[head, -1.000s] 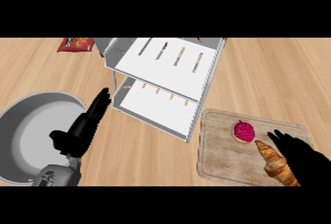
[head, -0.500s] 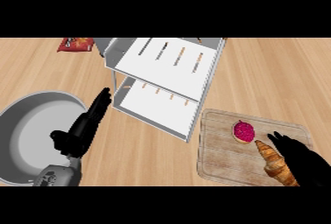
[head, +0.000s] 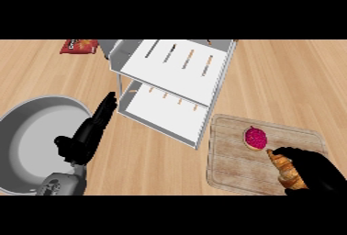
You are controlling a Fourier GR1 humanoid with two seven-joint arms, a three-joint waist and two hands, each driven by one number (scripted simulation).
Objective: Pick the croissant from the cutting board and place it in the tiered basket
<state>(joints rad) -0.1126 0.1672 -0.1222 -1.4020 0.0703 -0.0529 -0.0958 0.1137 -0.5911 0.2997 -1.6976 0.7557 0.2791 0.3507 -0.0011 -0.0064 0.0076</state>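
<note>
The croissant (head: 287, 171) lies on the board (head: 234, 160) at the lower right of the wooden tabletop (head: 298, 78), near the board's right side, long axis running up and down. The right hand (head: 313, 166) comes in from the lower right and sits against the croissant's right flank, its dark fingers curled over the top end of it; the pastry rests on the board under that grip. Just up and left of the croissant, touching or nearly touching its tip, there is a small round pink-topped pastry (head: 255, 137), also on the board.

The basket (head: 177, 87) stands at the middle of the tabletop, a white wire-framed rack with 2 flat tiers, the upper one set back and the lower one reaching toward the board; its near corner ends just beside the board's left edge. Both tiers show bare white surface with small slots.

To the left, the left hand (head: 86, 133) hangs with fingers straight and together, pointing up toward the basket's lower tier and holding nothing. It lies over the right rim of a grey pan (head: 34, 133), and the hand's own grey wrist shows at the bottom left. A red snack bag (head: 79, 45) lies at the far edge, left of the basket and right beside its far left corner
</note>
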